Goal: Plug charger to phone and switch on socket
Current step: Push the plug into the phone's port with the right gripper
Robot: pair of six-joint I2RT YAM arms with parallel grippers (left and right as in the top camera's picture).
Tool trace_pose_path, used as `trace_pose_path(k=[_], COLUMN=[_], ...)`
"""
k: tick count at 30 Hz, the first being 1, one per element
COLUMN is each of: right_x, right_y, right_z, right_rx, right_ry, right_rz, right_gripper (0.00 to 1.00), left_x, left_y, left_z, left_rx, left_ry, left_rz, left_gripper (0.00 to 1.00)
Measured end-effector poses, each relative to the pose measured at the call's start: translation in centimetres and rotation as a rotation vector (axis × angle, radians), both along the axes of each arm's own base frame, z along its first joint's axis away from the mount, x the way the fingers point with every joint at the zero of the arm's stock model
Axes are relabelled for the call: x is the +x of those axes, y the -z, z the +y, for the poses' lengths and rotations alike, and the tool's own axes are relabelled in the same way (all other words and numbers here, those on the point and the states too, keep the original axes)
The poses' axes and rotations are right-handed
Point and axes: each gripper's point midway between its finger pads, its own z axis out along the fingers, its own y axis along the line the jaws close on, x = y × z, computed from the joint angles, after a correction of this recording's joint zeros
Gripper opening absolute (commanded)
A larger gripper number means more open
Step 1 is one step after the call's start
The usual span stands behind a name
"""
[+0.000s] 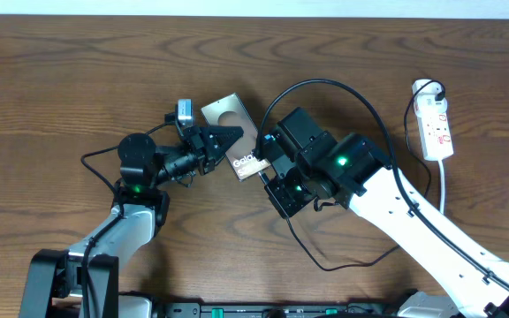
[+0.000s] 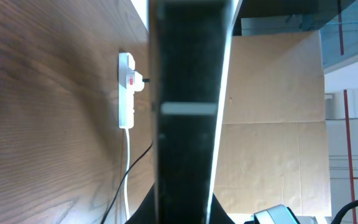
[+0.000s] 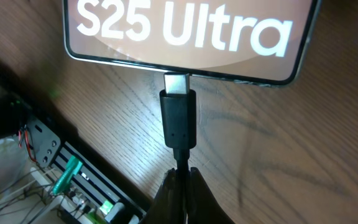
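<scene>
left gripper point(image 1: 233, 134): clamped on phone point(image 1: 226, 113), center
right gripper point(image 3: 180, 186): pinched on charger point(image 3: 178, 121), tip touching phone edge
socket point(image 1: 436, 124): upper right, apart

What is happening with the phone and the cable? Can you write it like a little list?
phone: gripped by the left pincer
charger: tip at the phone's edge, metal end showing
right pincer: pinching the charger just behind its tip
socket: far right of the table, white plug in it
</scene>
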Motion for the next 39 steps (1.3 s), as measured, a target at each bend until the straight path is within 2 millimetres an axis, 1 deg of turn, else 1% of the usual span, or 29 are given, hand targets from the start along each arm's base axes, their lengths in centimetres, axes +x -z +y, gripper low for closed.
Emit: trace_pose_path(k=[16,39], right_x=[-0.46,-0.15], right_y=[0.18,-0.01], right_z=[-0.14,0.29], right_rx=[-0.006,0.015], right_ry=[0.012,0.016], right_rz=[0.031,0.020], right_gripper=[0.01,0.01], left_x=[0.01,0.02], left_y=[0.00,-0.01], left_z=[0.00,0.01], left_rx=[-0.002,-0.011], left_ry=[-0.001,-0.002], left_rz=[0.004,0.020], left_gripper=[0.07,0.07])
